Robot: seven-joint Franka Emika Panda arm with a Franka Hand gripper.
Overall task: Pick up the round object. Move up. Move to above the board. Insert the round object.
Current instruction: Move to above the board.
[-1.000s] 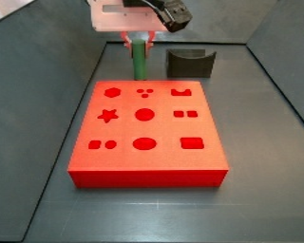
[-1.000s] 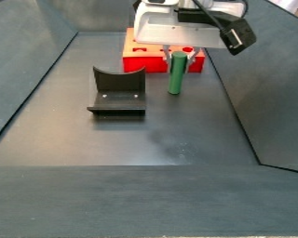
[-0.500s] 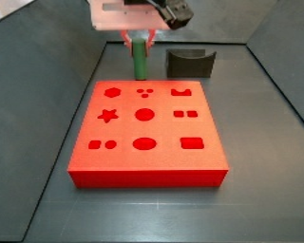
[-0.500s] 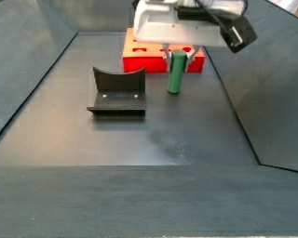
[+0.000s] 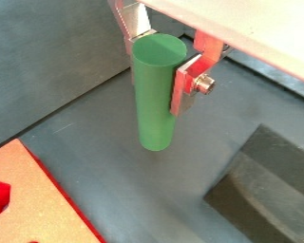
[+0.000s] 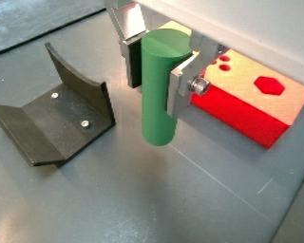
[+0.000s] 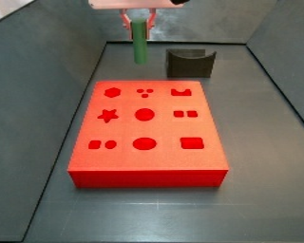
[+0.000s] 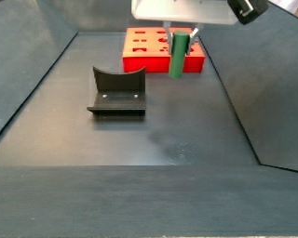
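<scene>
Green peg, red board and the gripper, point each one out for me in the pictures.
green peg [image 6: 161, 90], a wrist view, middle of its side.
red board [image 7: 144, 133], a side view, bare top face between holes.
gripper [image 5: 161, 52], a wrist view, midway between fingertips, shut on the peg.

Green round object [image 6: 162, 90]; silver end effector [image 6: 160, 59]; bright red board [image 7: 144, 129]; dark grey fixture [image 6: 53, 116].

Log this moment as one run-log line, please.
phase: lifting | gripper: shut on green peg, off floor | red board: holes empty | fixture: untouched
</scene>
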